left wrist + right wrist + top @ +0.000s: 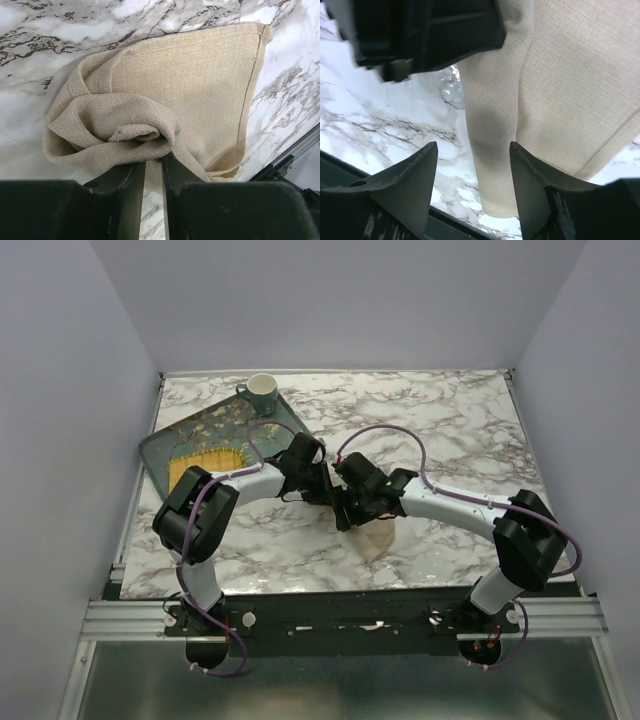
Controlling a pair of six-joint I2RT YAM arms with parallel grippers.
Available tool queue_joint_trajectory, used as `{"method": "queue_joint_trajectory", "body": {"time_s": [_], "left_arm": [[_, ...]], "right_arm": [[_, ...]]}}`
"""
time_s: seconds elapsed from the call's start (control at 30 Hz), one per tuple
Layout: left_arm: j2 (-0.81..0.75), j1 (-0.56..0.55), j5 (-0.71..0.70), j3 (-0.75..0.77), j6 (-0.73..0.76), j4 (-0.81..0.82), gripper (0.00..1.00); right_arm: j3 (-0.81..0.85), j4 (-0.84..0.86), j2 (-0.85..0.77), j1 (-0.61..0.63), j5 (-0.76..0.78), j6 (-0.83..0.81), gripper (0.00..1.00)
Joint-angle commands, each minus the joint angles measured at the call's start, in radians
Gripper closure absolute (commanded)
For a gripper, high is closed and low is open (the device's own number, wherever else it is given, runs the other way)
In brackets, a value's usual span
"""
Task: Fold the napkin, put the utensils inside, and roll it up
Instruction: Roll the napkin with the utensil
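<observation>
The beige napkin [377, 540] lies near the table's front middle, mostly hidden under both grippers in the top view. In the left wrist view the napkin [200, 85] is bunched into a loose roll at its near edge. My left gripper [153, 167] is shut on a fold of that roll, with cloth in the narrow gap between its fingers. My right gripper [472, 150] is open, its fingers astride a rolled end of the napkin [495, 150] without touching it. The two grippers, left [333, 492] and right [352, 512], nearly touch. The spoon is not in view.
A dark teal floral tray [165, 445] with a yellow patch [205, 455] sits at the back left. A teal cup [260, 392] stands on its far corner. The table's front edge and rail [380, 175] lie just beyond the napkin. The left gripper's body [420, 30] looms above my right fingers.
</observation>
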Motion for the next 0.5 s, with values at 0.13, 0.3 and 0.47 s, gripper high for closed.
{"method": "queue_joint_trajectory", "body": {"time_s": [0.13, 0.3, 0.47], "left_arm": [[0.039, 0.01, 0.008, -0.018, -0.036, 0.002, 0.74], [0.036, 0.017, 0.011, -0.027, -0.047, 0.007, 0.75], [0.032, 0.027, 0.009, -0.032, -0.047, 0.002, 0.75]], "right_arm": [[0.092, -0.08, 0.108, 0.151, 0.393, -0.057, 0.32], [0.083, -0.024, 0.17, 0.194, 0.439, -0.072, 0.33], [0.044, 0.032, 0.181, 0.223, 0.485, -0.1, 0.37]]}}
